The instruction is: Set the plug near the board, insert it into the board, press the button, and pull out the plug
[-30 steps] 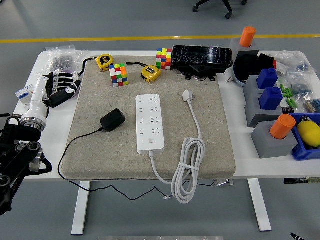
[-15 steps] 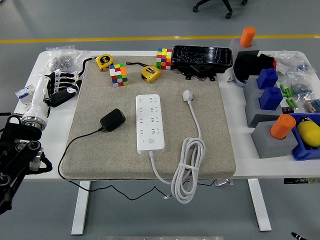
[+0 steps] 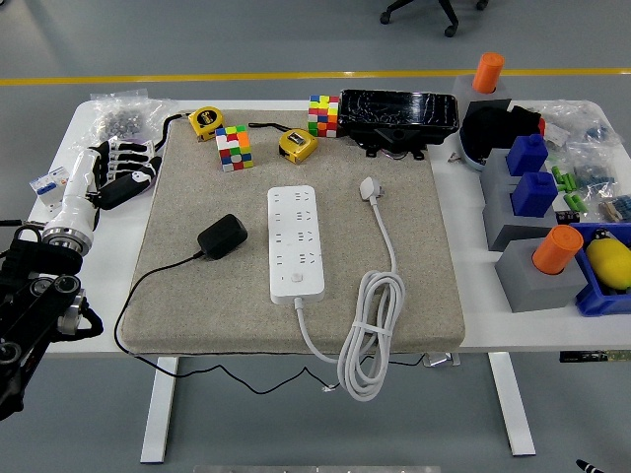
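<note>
Head view: one black plug [image 3: 222,236], one white board [image 3: 295,242], left hand [image 3: 118,168] relaxed, holding nothing.

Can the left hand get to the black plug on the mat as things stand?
Probably yes: the left hand rests at the mat's left edge, fingers relaxed, and only bare mat lies between it and the black plug.
</note>
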You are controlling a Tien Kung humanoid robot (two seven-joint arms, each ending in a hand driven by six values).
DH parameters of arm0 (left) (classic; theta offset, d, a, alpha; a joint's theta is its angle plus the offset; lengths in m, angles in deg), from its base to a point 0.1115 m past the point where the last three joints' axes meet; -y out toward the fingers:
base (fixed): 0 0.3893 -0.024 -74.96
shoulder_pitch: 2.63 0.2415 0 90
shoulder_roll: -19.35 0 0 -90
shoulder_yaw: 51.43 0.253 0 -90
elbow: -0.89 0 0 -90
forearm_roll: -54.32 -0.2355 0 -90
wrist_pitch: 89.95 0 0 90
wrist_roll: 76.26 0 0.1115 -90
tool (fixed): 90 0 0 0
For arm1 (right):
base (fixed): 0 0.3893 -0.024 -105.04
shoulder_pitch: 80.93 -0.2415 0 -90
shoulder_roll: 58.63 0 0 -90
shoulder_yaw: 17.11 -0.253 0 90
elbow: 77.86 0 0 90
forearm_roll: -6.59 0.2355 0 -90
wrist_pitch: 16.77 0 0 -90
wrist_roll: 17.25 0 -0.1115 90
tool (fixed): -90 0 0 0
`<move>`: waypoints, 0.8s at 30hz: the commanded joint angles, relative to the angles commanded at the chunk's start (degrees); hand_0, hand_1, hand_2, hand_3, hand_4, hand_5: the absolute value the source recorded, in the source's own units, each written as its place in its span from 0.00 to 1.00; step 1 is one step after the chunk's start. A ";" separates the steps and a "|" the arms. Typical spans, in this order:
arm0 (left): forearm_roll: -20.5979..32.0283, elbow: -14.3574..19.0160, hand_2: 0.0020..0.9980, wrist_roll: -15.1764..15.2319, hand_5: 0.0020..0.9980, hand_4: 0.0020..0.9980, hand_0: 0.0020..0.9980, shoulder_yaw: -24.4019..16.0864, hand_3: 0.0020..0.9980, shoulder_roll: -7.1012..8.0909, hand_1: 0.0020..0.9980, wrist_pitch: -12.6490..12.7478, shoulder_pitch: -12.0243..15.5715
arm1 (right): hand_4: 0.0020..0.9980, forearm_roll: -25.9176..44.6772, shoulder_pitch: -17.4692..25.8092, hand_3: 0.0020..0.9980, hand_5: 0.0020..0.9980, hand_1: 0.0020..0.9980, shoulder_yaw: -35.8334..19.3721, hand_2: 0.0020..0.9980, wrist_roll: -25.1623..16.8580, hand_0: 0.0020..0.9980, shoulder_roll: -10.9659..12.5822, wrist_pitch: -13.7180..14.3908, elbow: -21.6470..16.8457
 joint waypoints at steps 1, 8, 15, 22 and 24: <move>-0.02 0.00 0.60 -0.02 0.29 0.77 0.61 -0.01 0.58 -0.01 0.62 -0.01 -0.01 | 0.93 -0.02 0.00 0.59 0.52 0.68 -0.06 0.69 -0.01 0.68 0.00 0.00 -0.04; 0.12 0.02 0.60 -0.04 0.28 0.77 0.61 0.19 0.58 0.07 0.61 -0.17 -0.02 | 0.93 0.01 0.03 0.59 0.52 0.68 0.10 0.69 -0.02 0.68 0.00 -0.02 -0.09; 0.15 -0.03 0.60 -0.08 0.28 0.77 0.61 0.39 0.57 0.29 0.61 -0.25 -0.24 | 0.93 0.12 -0.14 0.59 0.52 0.68 0.48 0.69 -0.03 0.68 0.24 0.01 -0.15; 0.15 -0.08 0.60 -0.14 0.28 0.77 0.61 0.83 0.57 0.46 0.61 -0.28 -0.59 | 0.93 0.20 -0.37 0.59 0.52 0.68 0.62 0.69 -0.03 0.68 0.44 0.03 -0.18; 0.15 -0.11 0.60 -0.17 0.28 0.77 0.61 0.93 0.57 0.50 0.61 -0.28 -0.61 | 0.93 0.21 -0.41 0.59 0.52 0.69 0.68 0.69 -0.02 0.68 0.49 0.03 -0.21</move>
